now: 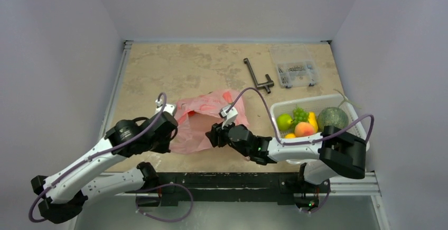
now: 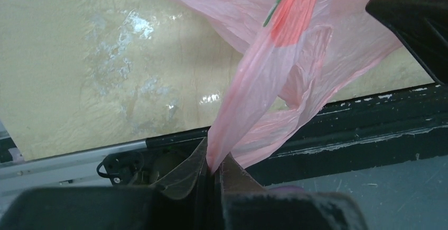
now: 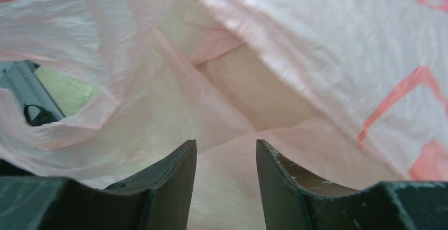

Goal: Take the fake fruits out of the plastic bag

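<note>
Plastic bag: the pink plastic bag (image 1: 203, 115) lies crumpled mid-worktop between the two arms, its mouth towards the near edge.
Left tool: the left tool (image 2: 214, 169) is pressed together on a gathered strip of the bag's film at its left side, and the film stretches taut up and away from the pinch.
Right tool: the right tool (image 3: 226, 182) is spread and holds nothing. Its fingers (image 3: 169, 187) sit inside the bag's mouth with pale pink folds all around.
Fruits: they are in the white basket (image 1: 317, 99) on the right, well apart from the bag.
Melon: the dull green melon (image 1: 333, 118) is at the basket's right end.
Apple: the lime-green apple (image 1: 284, 121) is at the left end, with the grape bunch (image 1: 299, 115) just beside it.
Peach: the peach (image 1: 304, 129) is on the near side, below the grapes.
Worktop: the mottled beige worktop (image 1: 158, 71) also carries a clear parts box (image 1: 294, 72) and a dark T-shaped key (image 1: 259, 77) at the far right.
</note>
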Controlling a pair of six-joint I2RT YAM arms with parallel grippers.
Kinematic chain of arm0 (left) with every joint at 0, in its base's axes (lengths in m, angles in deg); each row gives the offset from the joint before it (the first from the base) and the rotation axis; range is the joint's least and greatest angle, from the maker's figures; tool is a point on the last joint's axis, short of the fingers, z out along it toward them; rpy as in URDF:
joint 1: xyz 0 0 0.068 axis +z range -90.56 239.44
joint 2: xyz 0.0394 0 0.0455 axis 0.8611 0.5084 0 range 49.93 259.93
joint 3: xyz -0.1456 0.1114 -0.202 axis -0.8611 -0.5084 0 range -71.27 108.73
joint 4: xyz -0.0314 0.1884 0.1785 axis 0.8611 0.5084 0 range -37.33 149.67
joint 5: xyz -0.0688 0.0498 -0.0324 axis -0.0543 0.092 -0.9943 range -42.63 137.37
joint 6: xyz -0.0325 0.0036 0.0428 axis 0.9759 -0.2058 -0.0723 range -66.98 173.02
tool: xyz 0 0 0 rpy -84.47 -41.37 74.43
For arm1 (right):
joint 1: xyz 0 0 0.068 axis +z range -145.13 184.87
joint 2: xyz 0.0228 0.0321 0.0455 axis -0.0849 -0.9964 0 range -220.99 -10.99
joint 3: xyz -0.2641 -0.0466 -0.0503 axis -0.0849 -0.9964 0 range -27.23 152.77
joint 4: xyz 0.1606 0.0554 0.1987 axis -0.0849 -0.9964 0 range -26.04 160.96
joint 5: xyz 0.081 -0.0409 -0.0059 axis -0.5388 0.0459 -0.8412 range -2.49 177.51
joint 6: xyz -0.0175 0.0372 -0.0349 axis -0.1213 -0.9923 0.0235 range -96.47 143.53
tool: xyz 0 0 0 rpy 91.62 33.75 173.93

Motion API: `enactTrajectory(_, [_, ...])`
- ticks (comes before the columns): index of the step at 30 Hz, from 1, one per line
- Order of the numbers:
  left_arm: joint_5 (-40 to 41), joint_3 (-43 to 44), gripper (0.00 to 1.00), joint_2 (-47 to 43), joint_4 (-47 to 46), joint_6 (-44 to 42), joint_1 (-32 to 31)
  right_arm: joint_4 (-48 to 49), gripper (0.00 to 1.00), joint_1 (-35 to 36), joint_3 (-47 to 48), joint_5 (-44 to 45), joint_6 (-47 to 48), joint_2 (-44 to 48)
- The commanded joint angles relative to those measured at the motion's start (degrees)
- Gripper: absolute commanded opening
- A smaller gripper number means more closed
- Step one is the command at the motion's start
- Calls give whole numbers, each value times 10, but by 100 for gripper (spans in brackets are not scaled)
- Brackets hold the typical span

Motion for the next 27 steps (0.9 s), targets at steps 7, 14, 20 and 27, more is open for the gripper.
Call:
enactTrajectory(7, [-51, -21, 0, -118, -13, 16, -1, 126, 50, 26, 72, 130, 48, -105])
enactTrajectory(14, [-96, -37, 0, -177, -73, -32, -1, 206, 59, 27, 141, 226, 13, -201])
enactTrajectory(20, [-138, -47, 0, -171, -82, -47, -1, 174, 77, 24, 175, 354, -73, -242])
enactTrajectory(27, [-154, -48, 0, -148, -84, -57, -2, 199, 89, -9, 174, 332, 12, -255])
